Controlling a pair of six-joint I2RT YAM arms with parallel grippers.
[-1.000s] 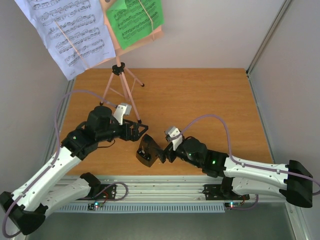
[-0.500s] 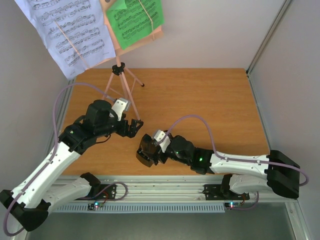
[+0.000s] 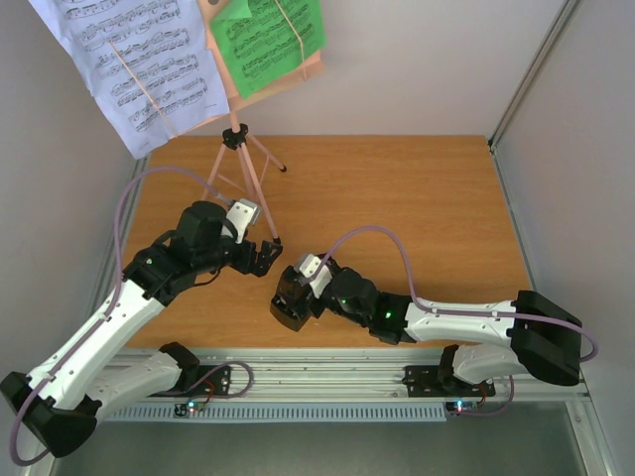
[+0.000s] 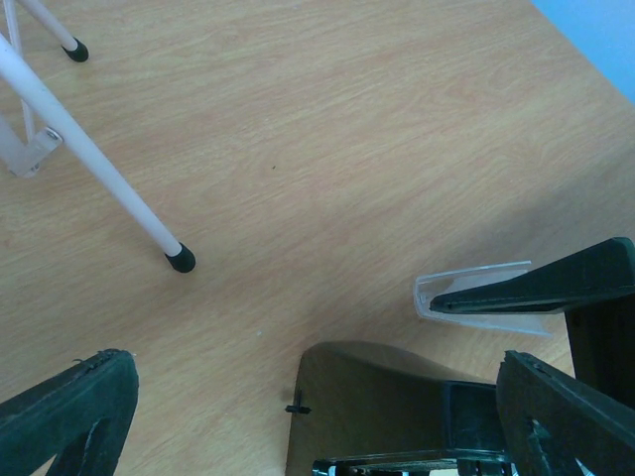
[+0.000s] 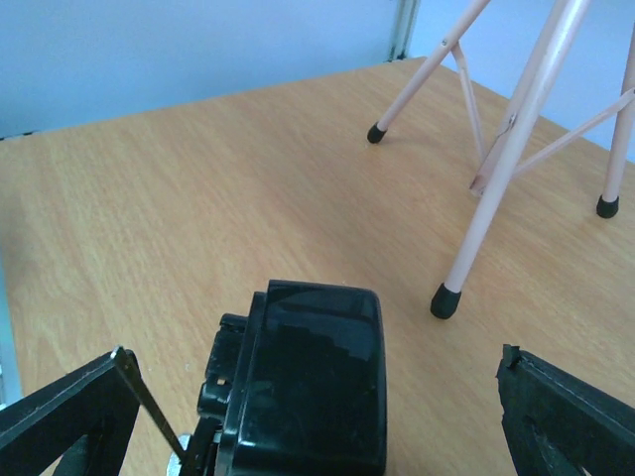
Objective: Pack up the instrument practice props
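Metronome first: the small black pyramid metronome (image 5: 308,397) sits on the wooden table (image 3: 397,198) near its front edge. The right gripper (image 5: 313,359) straddles it with jaws wide apart, one finger on either side, and neither appears to touch the case. We judge this placing to be the approach for a grasp across the body. A clear plastic cover (image 4: 476,297) shows beside one right finger in the left wrist view. We cannot tell whether it is attached to the metronome or loose. Both wrist views cut off part of the case.

Just behind, the left gripper (image 3: 266,253) hovers over the table between metronome and stand. Its jaws are likewise apart and empty. We take it to be lining up on the metronome.

Further back, the pink tripod music stand (image 3: 238,164) is upright with legs spread. A white sheet of printed music (image 3: 139,69) and a green sheet of printed music (image 3: 268,40) lie on its desk, each crossed by a thin tan line, perhaps a retainer. The frame cuts off the desk's top, and the sheets hide most of its face. In our judgement nothing is packed yet.
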